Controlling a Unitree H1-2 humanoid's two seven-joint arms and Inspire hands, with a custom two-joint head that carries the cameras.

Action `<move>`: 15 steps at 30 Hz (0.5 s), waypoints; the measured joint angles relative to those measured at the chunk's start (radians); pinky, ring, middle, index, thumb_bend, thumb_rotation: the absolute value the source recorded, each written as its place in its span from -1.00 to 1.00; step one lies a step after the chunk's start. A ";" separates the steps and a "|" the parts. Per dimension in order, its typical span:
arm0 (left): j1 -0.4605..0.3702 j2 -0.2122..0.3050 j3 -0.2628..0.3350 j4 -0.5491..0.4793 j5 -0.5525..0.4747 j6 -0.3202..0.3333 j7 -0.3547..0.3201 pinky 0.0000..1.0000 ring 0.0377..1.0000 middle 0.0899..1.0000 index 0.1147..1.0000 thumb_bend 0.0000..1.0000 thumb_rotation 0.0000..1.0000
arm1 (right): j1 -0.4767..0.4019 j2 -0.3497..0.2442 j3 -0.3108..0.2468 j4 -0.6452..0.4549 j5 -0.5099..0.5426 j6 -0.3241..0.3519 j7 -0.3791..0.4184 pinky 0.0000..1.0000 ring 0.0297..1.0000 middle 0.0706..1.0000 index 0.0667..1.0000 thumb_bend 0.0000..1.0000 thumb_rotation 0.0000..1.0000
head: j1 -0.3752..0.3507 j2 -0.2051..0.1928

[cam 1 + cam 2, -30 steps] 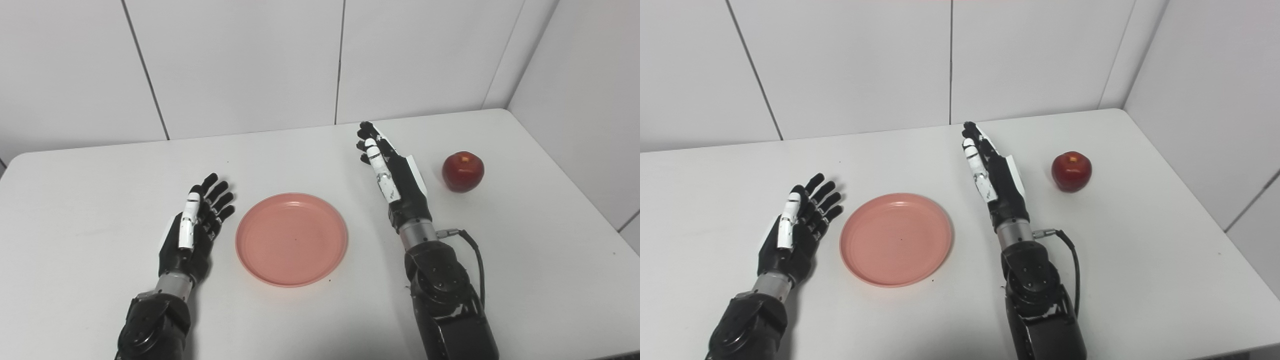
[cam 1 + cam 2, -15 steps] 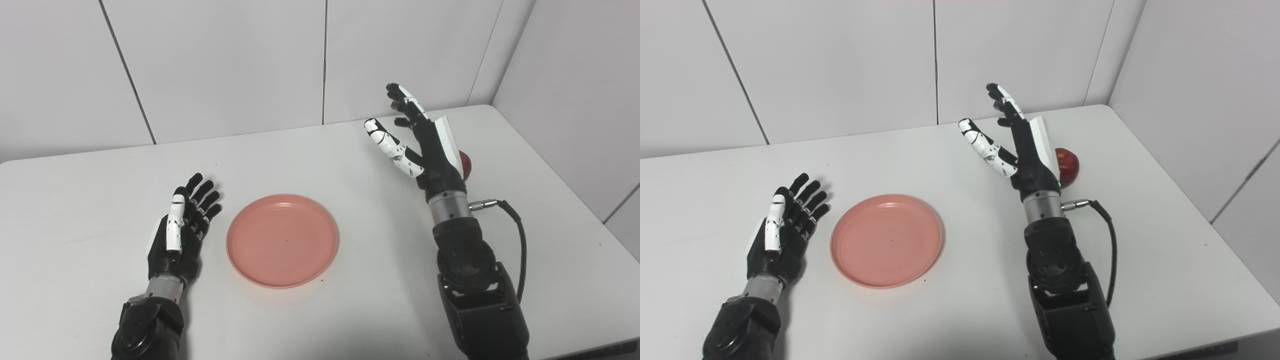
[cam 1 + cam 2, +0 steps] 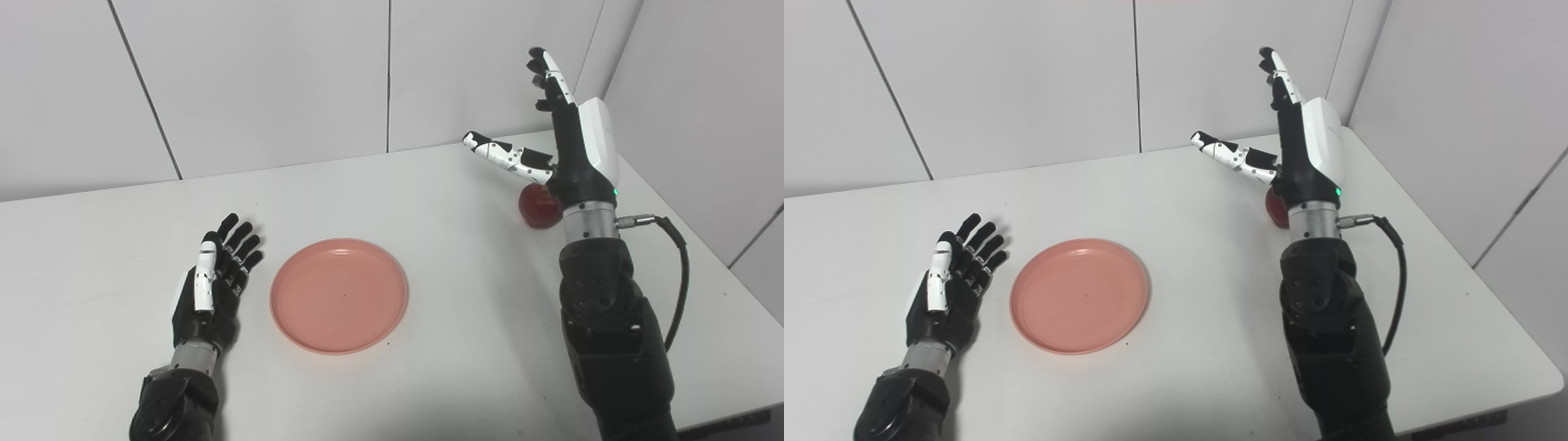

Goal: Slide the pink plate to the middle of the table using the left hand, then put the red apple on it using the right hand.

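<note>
Apple stage, judging by the layout: round, shallow pink plastic plate point(image 3: 339, 296) lying flat and bare near the middle of the white desk point(image 3: 429, 373), nothing on it yet. Just left of its rim, apart from it, left robot hand point(image 3: 211, 283) resting low on the desk, fingers spread, holding nothing. Well to the right, right robot hand point(image 3: 566, 131) raised high above the desk surface, fingers pointing up and thumb splayed toward the plate, likewise empty. Behind its wrist, round glossy red apple point(image 3: 539, 207) sitting on the desk near the right far corner, partly hidden in both views, more so in the right eye view; stem side not visible.

Handling, as a judgement: firm and fairly dense fruit, smooth waxy skin, likely slippery under hard fingertips and prone to rolling if nudged from one side. Best hold probably a wrap around the widest girth, thumb opposite the fingers, palm coming down from above or from the near side. Moderate squeeze enough; too light risks a slip on the carry, too off-centre a roll toward the desk edge. Plate light and shallow, so a gentle set-down at its centre to avoid shifting it.
</note>
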State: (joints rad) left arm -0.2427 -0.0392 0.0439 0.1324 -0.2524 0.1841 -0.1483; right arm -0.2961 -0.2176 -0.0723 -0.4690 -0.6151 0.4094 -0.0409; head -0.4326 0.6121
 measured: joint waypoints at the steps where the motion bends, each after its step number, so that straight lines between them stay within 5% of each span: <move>1: 0.000 0.001 0.000 0.000 0.000 0.000 0.000 0.79 0.78 0.79 0.75 -0.27 1.00 | 0.000 -0.004 -0.008 0.002 -0.003 0.000 -0.002 0.55 0.72 0.77 0.86 0.78 -0.08 | 0.000 0.000; 15: -0.002 0.004 0.001 0.005 -0.005 -0.001 -0.002 0.81 0.79 0.79 0.75 -0.27 1.00 | 0.026 -0.049 -0.094 0.050 -0.078 0.027 -0.008 0.56 0.76 0.81 0.90 0.95 0.00 | -0.002 0.000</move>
State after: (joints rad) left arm -0.2450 -0.0355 0.0450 0.1375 -0.2578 0.1835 -0.1507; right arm -0.2706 -0.2667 -0.1666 -0.4193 -0.6929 0.4360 -0.0492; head -0.4341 0.6121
